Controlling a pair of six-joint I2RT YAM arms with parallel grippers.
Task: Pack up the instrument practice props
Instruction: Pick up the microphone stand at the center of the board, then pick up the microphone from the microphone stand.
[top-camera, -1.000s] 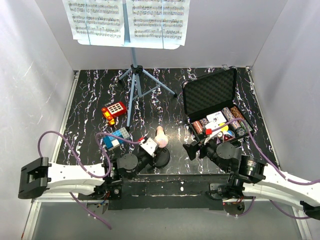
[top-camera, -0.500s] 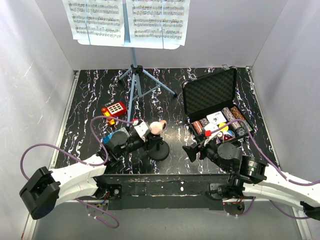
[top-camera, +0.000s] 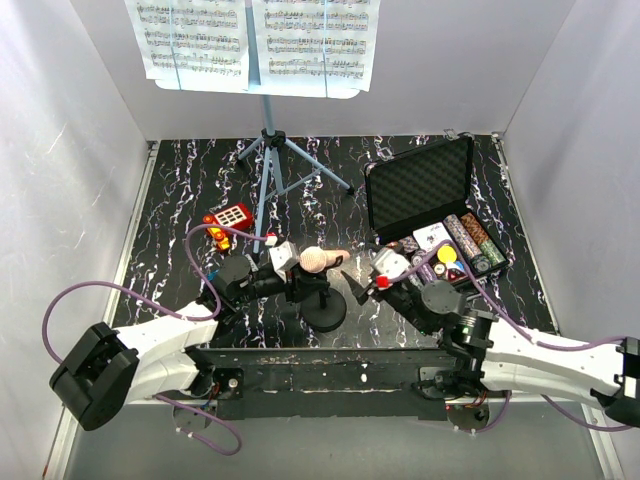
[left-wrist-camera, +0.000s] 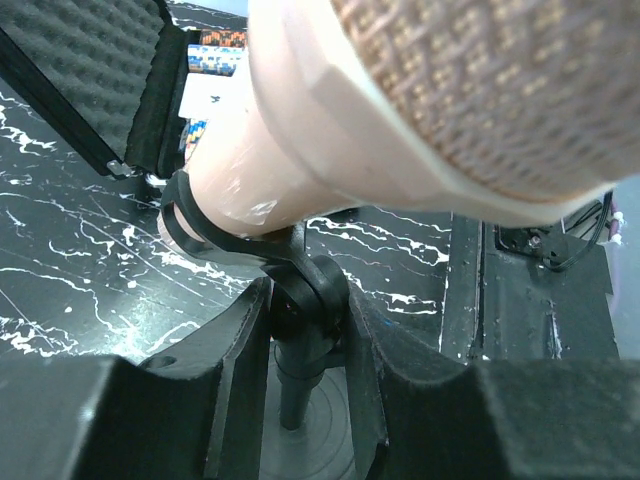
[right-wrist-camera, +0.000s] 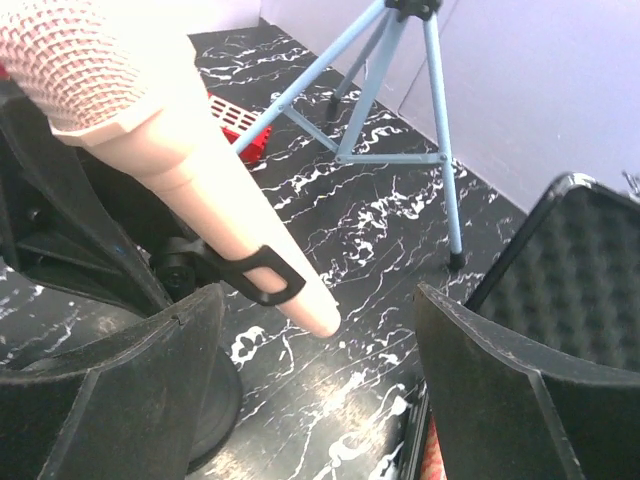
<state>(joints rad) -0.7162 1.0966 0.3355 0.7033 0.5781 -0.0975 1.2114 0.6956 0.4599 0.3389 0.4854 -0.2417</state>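
No legible txt anywhere; sheet-music pages (top-camera: 315, 40) show only tiny staves, unreadable.

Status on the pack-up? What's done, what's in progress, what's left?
Done: nothing looks packed yet; every prop is out on the table. In hand: the left hand grips the microphone by its stand post, and the right hand is open around the microphone's tail end, not closed on it. Left: the music stand is upright on its tripod with the sheet music on it, and the microphone needs stowing.
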